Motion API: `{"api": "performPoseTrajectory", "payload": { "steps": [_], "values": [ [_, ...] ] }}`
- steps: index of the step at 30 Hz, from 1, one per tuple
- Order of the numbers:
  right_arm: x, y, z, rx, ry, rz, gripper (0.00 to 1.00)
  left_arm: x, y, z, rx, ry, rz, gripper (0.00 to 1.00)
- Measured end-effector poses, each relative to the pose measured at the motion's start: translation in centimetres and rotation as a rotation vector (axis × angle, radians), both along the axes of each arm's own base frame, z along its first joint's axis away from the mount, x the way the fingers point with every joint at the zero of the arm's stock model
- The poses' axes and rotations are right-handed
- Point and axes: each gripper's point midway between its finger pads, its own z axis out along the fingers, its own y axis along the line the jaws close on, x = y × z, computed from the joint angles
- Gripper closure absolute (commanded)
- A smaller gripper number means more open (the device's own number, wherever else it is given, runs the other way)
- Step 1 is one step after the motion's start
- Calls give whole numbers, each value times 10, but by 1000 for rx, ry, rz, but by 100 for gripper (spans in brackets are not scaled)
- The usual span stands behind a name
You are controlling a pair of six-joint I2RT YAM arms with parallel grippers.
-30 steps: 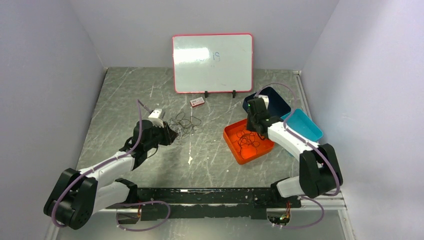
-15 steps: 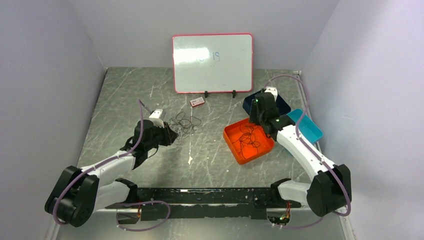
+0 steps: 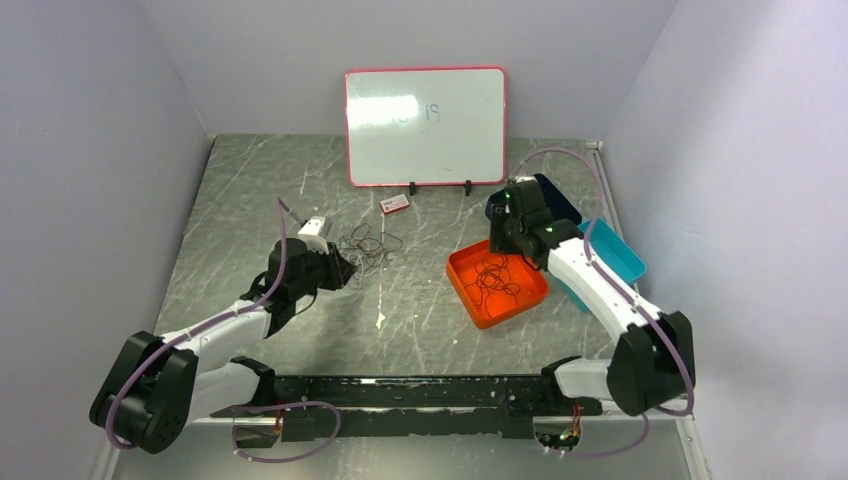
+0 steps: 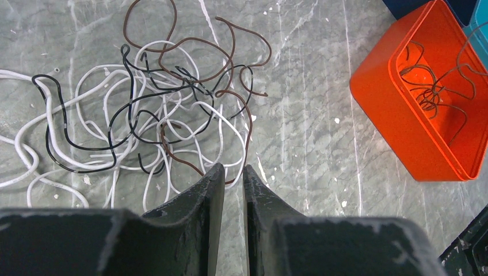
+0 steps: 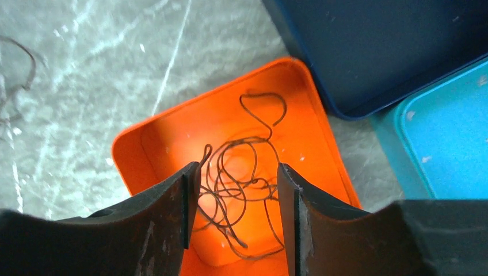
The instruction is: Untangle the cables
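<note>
A tangle of thin white, black and brown cables (image 4: pixel 164 87) lies on the grey table, left of centre (image 3: pixel 368 245). My left gripper (image 4: pixel 233 169) sits low at the tangle's near edge (image 3: pixel 345 270). Its jaws stand a narrow slit apart, and a brown strand runs just beyond the tips without being pinched. My right gripper (image 5: pixel 239 172) hangs open above the orange tray (image 5: pixel 129 155), at that tray's far side (image 3: pixel 497 240). Loose brown cables (image 5: pixel 251 183) lie curled in the tray, free of the fingers. These brown cables (image 3: pixel 495 278) also show from above.
A dark blue tray (image 3: pixel 560 205) and a teal tray (image 3: pixel 615 255) stand behind and right of the orange tray (image 3: pixel 468 298). A whiteboard (image 3: pixel 425 125) stands at the back, with a small red-and-white card (image 3: pixel 395 204) in front of it.
My right gripper has opened wider and lifted back from the orange tray, and the brown cables lie in the tray. The left arm has not moved.
</note>
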Motion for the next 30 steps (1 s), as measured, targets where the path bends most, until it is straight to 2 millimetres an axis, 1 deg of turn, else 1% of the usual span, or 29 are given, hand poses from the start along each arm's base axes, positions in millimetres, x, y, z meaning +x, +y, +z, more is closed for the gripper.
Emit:
{"api": "performPoseTrajectory", "payload": {
  "steps": [2,5,7,8,10,12,13,14,15,17,19,21,25,28,30],
  "values": [
    [-5,3,-14,-15,72,29,44,0,0,0,0,0,0,76],
    [-20,3,-40,-40,196,63,43,0,0,0,0,0,0,76],
    [-27,3,-47,-41,242,76,43,0,0,0,0,0,0,76],
    [-29,4,-47,-37,248,79,43,0,0,0,0,1,0,76],
    [-31,8,-40,-9,233,91,40,0,0,-1,0,3,1,76],
    [-30,12,-28,21,204,100,37,0,0,0,-2,3,2,76],
    [-28,15,-19,38,183,106,35,0,0,0,-2,4,2,76],
    [-25,18,-9,52,156,111,31,0,0,0,-2,4,2,76],
    [-20,20,3,65,126,115,29,0,0,0,-2,4,2,76],
    [-12,23,22,81,75,117,28,0,0,0,-3,4,2,76],
    [-9,24,33,88,47,118,28,0,0,0,-3,4,2,76],
    [-9,23,40,89,31,115,29,0,0,-1,-4,6,3,76],
    [-14,23,50,101,19,119,37,0,0,-1,-3,9,3,76],
    [-17,31,60,138,25,159,43,0,0,-3,-1,14,3,77],
    [-20,38,62,162,42,191,50,0,0,-4,0,16,3,76]
  ]
}}
